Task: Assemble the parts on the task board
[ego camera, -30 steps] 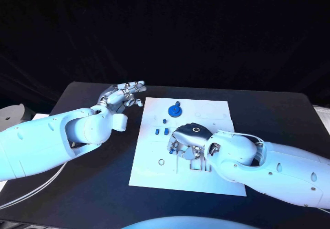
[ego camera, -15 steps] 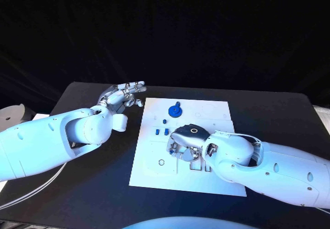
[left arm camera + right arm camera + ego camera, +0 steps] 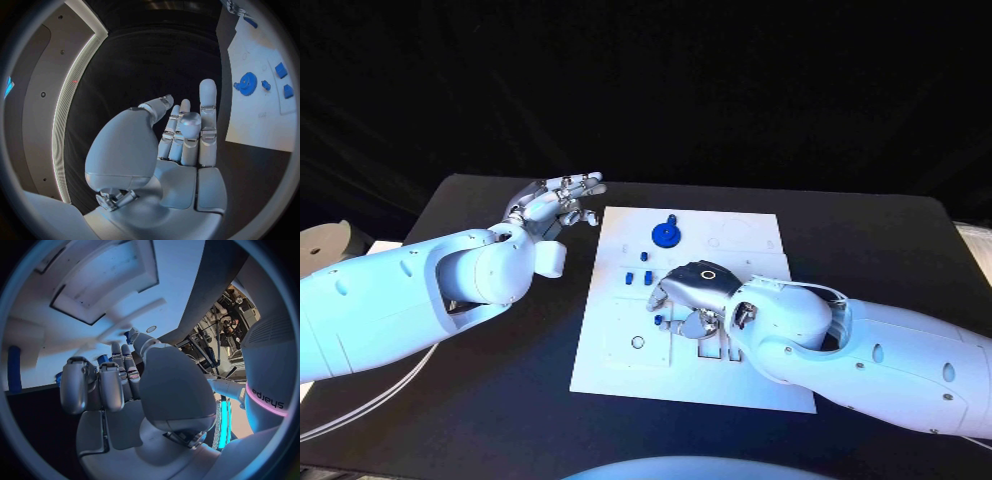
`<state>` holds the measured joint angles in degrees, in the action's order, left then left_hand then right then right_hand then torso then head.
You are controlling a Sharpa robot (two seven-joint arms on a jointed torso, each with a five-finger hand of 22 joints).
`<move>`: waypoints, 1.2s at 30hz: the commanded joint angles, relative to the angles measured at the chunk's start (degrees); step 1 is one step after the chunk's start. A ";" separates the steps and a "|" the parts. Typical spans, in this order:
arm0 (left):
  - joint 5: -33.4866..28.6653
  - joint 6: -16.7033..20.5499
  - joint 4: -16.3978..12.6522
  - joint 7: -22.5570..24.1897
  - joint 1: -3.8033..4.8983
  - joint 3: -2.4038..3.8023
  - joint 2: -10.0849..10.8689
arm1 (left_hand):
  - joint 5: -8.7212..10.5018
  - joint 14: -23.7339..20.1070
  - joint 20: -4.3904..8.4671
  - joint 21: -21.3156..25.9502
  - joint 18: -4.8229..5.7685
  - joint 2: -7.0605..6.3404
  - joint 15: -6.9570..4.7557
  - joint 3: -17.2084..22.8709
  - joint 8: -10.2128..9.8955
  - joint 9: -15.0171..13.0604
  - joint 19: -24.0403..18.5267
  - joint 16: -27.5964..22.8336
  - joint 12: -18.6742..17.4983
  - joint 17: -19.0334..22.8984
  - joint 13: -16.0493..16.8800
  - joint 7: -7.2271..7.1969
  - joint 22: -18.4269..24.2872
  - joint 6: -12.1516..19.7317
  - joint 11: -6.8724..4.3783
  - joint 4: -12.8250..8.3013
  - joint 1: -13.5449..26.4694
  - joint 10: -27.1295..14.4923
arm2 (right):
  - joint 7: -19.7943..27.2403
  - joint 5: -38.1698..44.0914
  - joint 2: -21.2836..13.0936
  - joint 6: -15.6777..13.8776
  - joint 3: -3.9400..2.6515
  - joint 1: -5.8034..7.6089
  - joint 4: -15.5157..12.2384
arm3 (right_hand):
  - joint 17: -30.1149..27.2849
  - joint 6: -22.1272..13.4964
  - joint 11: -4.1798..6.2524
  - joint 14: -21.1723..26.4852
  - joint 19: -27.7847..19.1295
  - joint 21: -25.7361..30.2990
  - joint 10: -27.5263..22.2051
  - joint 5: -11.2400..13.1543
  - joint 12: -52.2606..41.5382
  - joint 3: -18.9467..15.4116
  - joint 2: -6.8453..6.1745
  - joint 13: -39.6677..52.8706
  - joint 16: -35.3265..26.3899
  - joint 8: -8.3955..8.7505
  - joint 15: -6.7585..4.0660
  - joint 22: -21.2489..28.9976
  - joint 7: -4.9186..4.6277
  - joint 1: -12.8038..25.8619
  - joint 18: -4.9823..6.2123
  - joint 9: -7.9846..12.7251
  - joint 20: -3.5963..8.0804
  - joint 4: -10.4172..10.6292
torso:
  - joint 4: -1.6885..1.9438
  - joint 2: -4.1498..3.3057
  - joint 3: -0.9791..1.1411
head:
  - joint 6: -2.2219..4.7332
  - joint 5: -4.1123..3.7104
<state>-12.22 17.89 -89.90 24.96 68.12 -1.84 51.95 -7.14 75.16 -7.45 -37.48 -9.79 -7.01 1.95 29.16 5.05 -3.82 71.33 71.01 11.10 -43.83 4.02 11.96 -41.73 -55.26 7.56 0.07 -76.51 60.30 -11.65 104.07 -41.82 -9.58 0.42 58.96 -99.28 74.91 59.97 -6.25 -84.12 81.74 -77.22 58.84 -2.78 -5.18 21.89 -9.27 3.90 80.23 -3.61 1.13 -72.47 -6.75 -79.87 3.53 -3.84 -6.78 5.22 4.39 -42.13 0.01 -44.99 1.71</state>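
Item: task board (image 3: 733, 235), white, centre of your worktop (image 3: 877, 240).
Parts: blue gear (image 3: 668, 233) at far end; small blue pieces (image 3: 639, 275) mid-board.
Right hand (image 3: 689, 300): fingers curled down over board centre; contents cannot be told.
Left hand (image 3: 560, 200): released, fingers apart, beside board's far-left corner.
Your right hand is nearer the small pieces.

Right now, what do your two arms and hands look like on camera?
Both arms are smooth white rounded shells. The left hand and right hand are silver metal with segmented fingers. The right hand's back carries a pale round ring mark. Thin pale cables run by each arm.
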 commanded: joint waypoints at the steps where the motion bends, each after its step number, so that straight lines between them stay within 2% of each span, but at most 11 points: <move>1: -0.10 -1.31 -0.04 0.02 0.02 0.03 -0.06 | -0.01 -0.51 -0.01 0.24 -0.59 -0.20 0.15 -0.02 -0.03 -0.01 -0.46 -0.28 0.40 0.27 -0.04 0.01 0.10 0.32 -0.06 -0.35 0.11 -0.41 | 0.31 0.63 -0.64 -2.80 0.03 -0.08 -0.53 | 1.05 0.24 0.26 -3.04 0.23 0.05 0.86 -0.27 -0.62 -0.42 0.74 0.00 -0.39 -0.20 -0.07 -0.10 -0.47 -0.60 0.62 -0.13 -0.21 0.06 | 0.00 -0.01 -0.01 | 0.11 -0.07; 7: -0.10 -1.40 0.00 -0.12 0.02 0.03 -0.05 | -0.01 -0.51 -0.01 0.24 -0.59 -0.20 0.15 -0.02 -0.03 -0.01 -0.46 -0.28 0.40 0.27 -0.04 0.01 0.10 0.32 -0.06 -0.35 0.11 -0.41 | 1.39 -0.35 -3.05 -4.70 -0.23 -0.01 -2.27 | 0.59 0.67 0.70 -2.99 0.34 0.11 2.23 -0.29 -1.69 -0.62 0.92 0.00 -0.68 -0.25 -0.43 -0.02 -0.55 -0.64 0.63 -0.19 0.10 -0.01 | -0.02 0.06 -0.03 | 0.39 -0.38; 13: -0.10 -1.72 0.02 -0.10 0.02 0.03 -0.03 | -0.02 -0.54 -0.02 0.25 -0.60 -0.14 0.17 0.01 0.00 -0.02 -0.49 -0.24 0.48 0.26 -0.04 0.02 0.10 0.37 -0.04 -0.38 0.09 -0.51 | 0.89 -1.14 -6.39 -5.18 -1.09 0.94 -4.58 | 0.42 0.75 0.77 -2.97 0.32 0.23 2.47 -0.26 -1.92 -0.77 0.74 -0.07 -0.79 -0.21 -0.51 0.12 -0.42 -0.62 0.65 -0.19 0.22 -0.05 | -0.10 0.02 -0.03 | 0.74 -0.93; 17: -0.05 -2.33 -0.02 -0.01 0.02 0.00 -0.02 | 0.04 -0.63 -0.09 0.28 -0.59 -0.34 0.24 -0.20 0.10 -0.03 -0.55 -0.17 0.72 0.32 -0.02 0.09 0.11 0.51 0.03 -0.43 0.31 -0.72 | -0.92 -1.63 -9.29 -3.47 -1.51 3.02 -5.13 | 0.04 -0.41 0.37 -2.93 0.28 0.49 0.58 -0.14 -1.18 -2.05 -0.21 -0.37 -1.04 0.11 -0.25 0.41 0.30 -0.02 0.65 0.04 0.13 0.18 | -0.09 0.06 -0.05 | 1.11 -1.49; 22: 0.00 -2.62 -0.10 0.00 0.02 -0.08 -0.10 | 0.05 -0.64 -0.10 0.28 -0.59 -0.36 0.24 -0.22 0.10 -0.04 -0.55 -0.17 0.73 0.32 -0.02 0.09 0.11 0.51 0.04 -0.43 0.33 -0.73 | -2.57 -1.39 -12.24 -0.87 -1.65 4.52 -4.98 | -0.05 -1.34 0.06 -2.98 0.35 0.59 -0.66 -0.12 -0.77 -4.09 -0.88 -0.29 -1.04 0.09 0.07 0.49 1.06 0.11 0.65 0.08 -0.17 0.64 | 0.01 0.00 -0.13 | 1.43 -2.05; 24: 0.02 -2.69 -0.05 0.01 0.01 -0.11 -0.14 | 0.05 -0.64 -0.10 0.28 -0.59 -0.36 0.24 -0.22 0.10 -0.04 -0.55 -0.17 0.73 0.32 -0.02 0.09 0.11 0.51 0.04 -0.43 0.33 -0.73 | -2.98 -1.28 -13.15 0.25 -1.67 4.77 -4.88 | -0.11 -1.48 0.04 -2.98 0.39 0.59 -0.71 -0.11 -0.79 -4.64 -0.98 -0.27 -1.06 0.08 0.11 0.47 1.29 0.05 0.64 0.07 -0.23 0.80 | 0.01 -0.02 -0.11 | 1.49 -2.07; 28: 0.04 -2.73 0.16 0.03 -0.08 -0.22 -0.28 | 0.05 -0.64 -0.10 0.28 -0.59 -0.36 0.24 -0.22 0.10 -0.04 -0.55 -0.17 0.73 0.32 -0.02 0.09 0.11 0.51 0.04 -0.43 0.33 -0.73 | -3.21 -1.17 -14.33 1.66 -1.69 5.00 -4.84 | -0.17 -1.62 0.02 -2.98 0.40 0.65 -0.79 -0.03 -0.81 -5.63 -1.05 -0.25 -1.07 0.05 0.12 0.54 1.50 -0.05 0.66 0.05 -0.28 1.21 | -0.06 -0.06 0.10 | 1.46 -1.78; 33: 0.11 -2.80 0.37 -0.11 -0.20 -0.32 -0.51 | 0.03 -0.64 -0.11 0.28 -0.59 -0.30 0.25 -0.23 0.16 -0.05 -0.56 -0.12 0.83 0.28 -0.01 0.08 0.12 0.50 0.03 -0.43 0.36 -0.76 | -3.24 -0.69 -14.49 1.96 -1.70 5.07 -4.81 | -0.35 -1.53 0.12 -2.96 0.37 0.78 -0.35 -0.04 -1.08 -6.16 -0.67 -0.17 -1.17 -0.03 0.06 0.69 1.56 -0.37 0.70 0.00 -0.27 1.55 | -0.04 -0.01 -0.04 | 1.55 -1.82; 36: 0.32 -2.82 0.45 -0.22 -0.23 -0.38 -0.63 | 0.03 -0.64 -0.11 0.28 -0.59 -0.30 0.25 -0.23 0.16 -0.05 -0.56 -0.12 0.83 0.28 -0.01 0.08 0.12 0.50 0.03 -0.43 0.36 -0.76 | -3.34 -0.26 -14.25 2.22 -1.70 5.09 -4.72 | -0.39 -1.28 0.28 -2.96 0.38 0.82 0.34 -0.04 -1.45 -6.34 -0.23 -0.11 -1.17 -0.10 -0.03 0.74 1.58 -0.71 0.71 -0.05 -0.22 1.75 | 0.05 -0.01 0.04 | 1.52 -1.84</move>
<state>-12.17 16.39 -89.42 24.63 67.91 -2.23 51.46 -7.14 74.96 -7.66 -37.48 -9.79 -7.01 2.15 28.99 5.05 -3.82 71.13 71.01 11.65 -43.56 4.03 12.16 -41.69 -55.05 7.57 -0.09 -76.51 59.88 -14.22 102.73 -56.21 -9.30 -1.26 64.01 -104.01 74.57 58.64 -5.94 -83.91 81.95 -76.75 58.89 -2.78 -6.35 15.81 -9.73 3.74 79.33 -3.62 0.91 -71.79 -5.41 -80.02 3.53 -3.80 -6.99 7.03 4.38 -42.15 0.02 -43.43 -0.11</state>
